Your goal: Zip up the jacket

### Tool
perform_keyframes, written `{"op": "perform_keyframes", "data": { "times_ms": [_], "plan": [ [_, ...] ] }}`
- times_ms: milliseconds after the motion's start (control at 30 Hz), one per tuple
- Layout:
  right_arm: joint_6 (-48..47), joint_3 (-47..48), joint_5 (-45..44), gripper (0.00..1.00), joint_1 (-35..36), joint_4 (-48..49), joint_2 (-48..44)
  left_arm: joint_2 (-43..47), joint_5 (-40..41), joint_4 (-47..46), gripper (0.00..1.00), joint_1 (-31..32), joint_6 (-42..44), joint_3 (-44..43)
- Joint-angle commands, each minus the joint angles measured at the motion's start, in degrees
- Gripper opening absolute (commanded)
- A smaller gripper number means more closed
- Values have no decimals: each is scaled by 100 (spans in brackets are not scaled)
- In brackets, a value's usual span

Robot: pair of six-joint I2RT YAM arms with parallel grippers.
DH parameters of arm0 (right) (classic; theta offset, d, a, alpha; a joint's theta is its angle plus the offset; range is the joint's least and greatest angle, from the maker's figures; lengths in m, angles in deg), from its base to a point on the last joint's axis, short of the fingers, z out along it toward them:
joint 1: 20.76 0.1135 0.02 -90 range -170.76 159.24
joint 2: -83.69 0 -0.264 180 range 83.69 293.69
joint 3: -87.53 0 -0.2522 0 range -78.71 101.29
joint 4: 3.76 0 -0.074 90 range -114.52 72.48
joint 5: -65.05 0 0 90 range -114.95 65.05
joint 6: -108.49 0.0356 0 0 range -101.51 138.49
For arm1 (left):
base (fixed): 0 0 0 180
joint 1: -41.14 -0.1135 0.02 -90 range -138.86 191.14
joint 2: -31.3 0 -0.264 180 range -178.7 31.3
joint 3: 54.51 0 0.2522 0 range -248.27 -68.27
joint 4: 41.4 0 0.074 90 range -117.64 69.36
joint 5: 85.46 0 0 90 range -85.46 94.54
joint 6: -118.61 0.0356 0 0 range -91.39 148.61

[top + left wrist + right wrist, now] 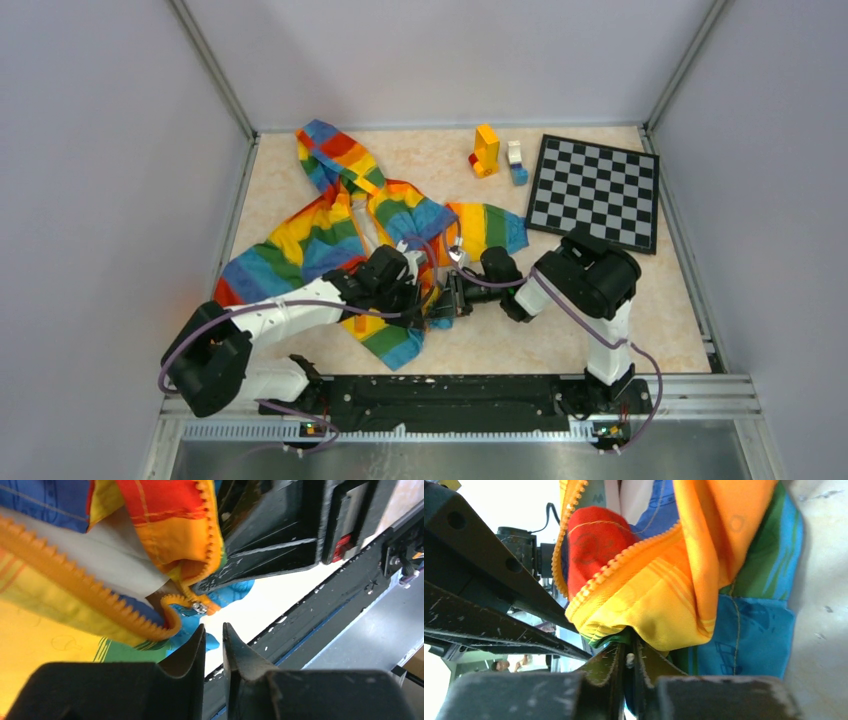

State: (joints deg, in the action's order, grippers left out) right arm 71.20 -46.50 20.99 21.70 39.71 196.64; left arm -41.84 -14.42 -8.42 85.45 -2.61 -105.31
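The rainbow-striped jacket lies open on the table, hood toward the far wall. Both grippers meet at its lower front corner. My right gripper is shut on the jacket's bottom hem; in the right wrist view yellow and green fabric is bunched between the fingers, with the orange zipper teeth running up above. My left gripper is beside it. In the left wrist view its jaws stand almost together and hold nothing, just below the metal zipper slider on the orange zipper strip.
A black-and-white checkerboard lies at the back right. A yellow-orange block stack and a white-blue one stand next to it. The black mounting rail runs along the near edge. Grey walls enclose the table.
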Motion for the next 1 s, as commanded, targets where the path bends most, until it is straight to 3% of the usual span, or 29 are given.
{"op": "perform_keyframes", "data": {
  "times_ms": [0, 167, 267, 367, 500, 667, 967],
  "plan": [
    [-174, 113, -503, 18, -36, -505, -371, 111, 89, -259, 21, -19, -217, 214],
    [-386, 269, -938, 28, -37, -1618, -767, 374, 103, -216, 22, -19, -311, 259],
    [-470, 357, -1124, 41, -36, -2210, -1047, 586, 66, -250, 25, -24, -352, 277],
    [-668, 516, -1481, 45, -36, -3044, -1431, 668, -46, -297, 28, -36, -367, 264],
    [-1028, 933, -1818, 47, -45, -4270, -1809, 662, -266, -440, 34, -61, -367, 292],
    [-1284, 1145, -2000, 49, -45, -4912, -1987, 517, -499, -673, 42, -98, -278, 199],
    [-1567, 1310, -2460, 46, -157, -5899, -2481, -158, -1207, -862, 33, -99, -27, -122]
  ]
}}
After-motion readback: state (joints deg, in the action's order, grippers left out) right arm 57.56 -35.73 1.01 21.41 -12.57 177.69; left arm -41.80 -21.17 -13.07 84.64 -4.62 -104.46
